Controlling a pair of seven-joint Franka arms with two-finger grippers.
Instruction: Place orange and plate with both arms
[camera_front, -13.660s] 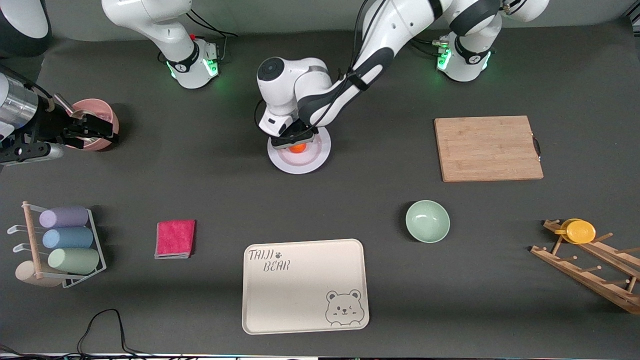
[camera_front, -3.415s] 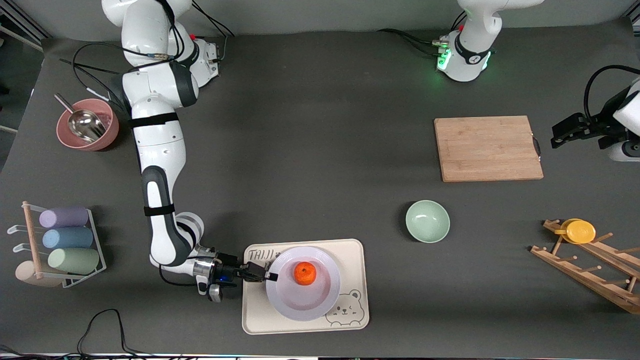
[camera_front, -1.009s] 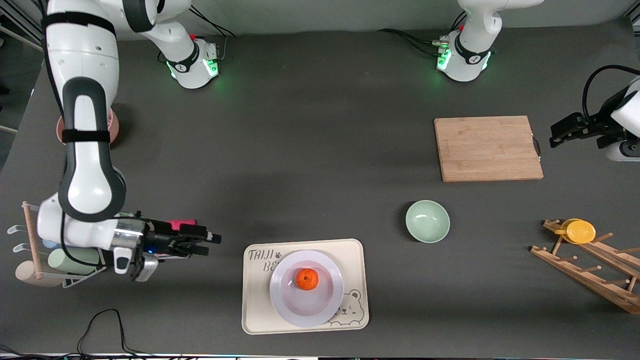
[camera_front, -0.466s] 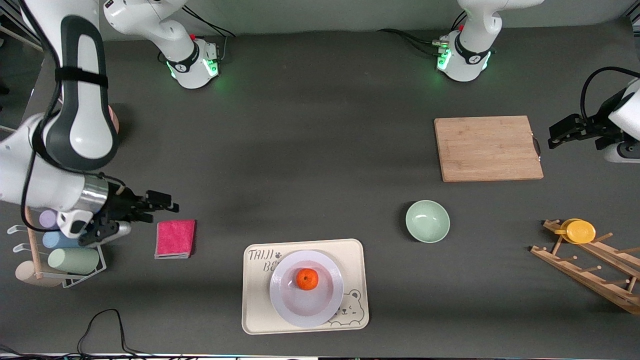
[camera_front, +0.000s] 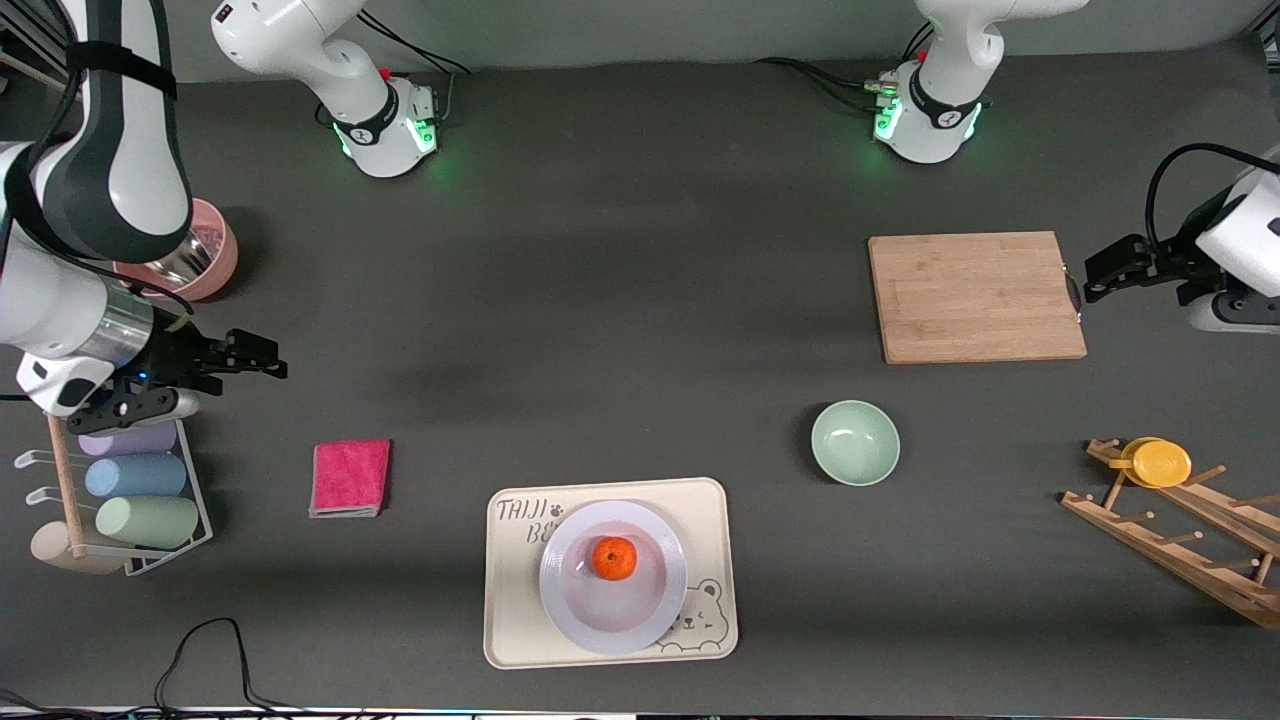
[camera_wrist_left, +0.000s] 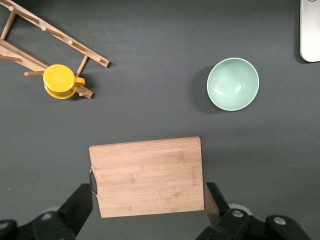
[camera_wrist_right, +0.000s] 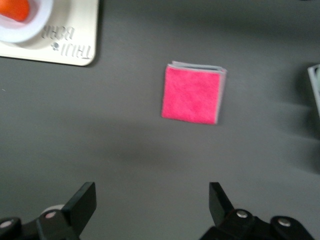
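Observation:
The small bright orange (camera_front: 613, 558) sits in the well of the pale lavender plate (camera_front: 650, 615). That plate rests on the cream bear tray (camera_front: 710, 520) near the table's front edge. A slice of the orange (camera_wrist_right: 17, 9) and the plate rim (camera_wrist_right: 37, 27) show in the right wrist view. My right gripper (camera_front: 262, 355) hangs open and empty in the air at the right arm's end of the table, above the cup rack. My left gripper (camera_front: 1100, 273) is open and empty, up beside the cutting board at the left arm's end.
A wooden cutting board (camera_front: 975, 296), a mint-green bowl (camera_front: 855, 442) and a wooden peg rack (camera_front: 1180, 535) with a yellow cup (camera_front: 1158, 462) lie toward the left arm's end. A pink cloth (camera_front: 350, 477), a rack of pastel cups (camera_front: 135, 480) and a pink bowl (camera_front: 205, 265) lie toward the right arm's end.
My right arm has pulled away from the tray and risen toward its end of the table, uncovering the pink cloth. Plate and orange have moved onto the tray, and my left arm has moved away to its end of the table.

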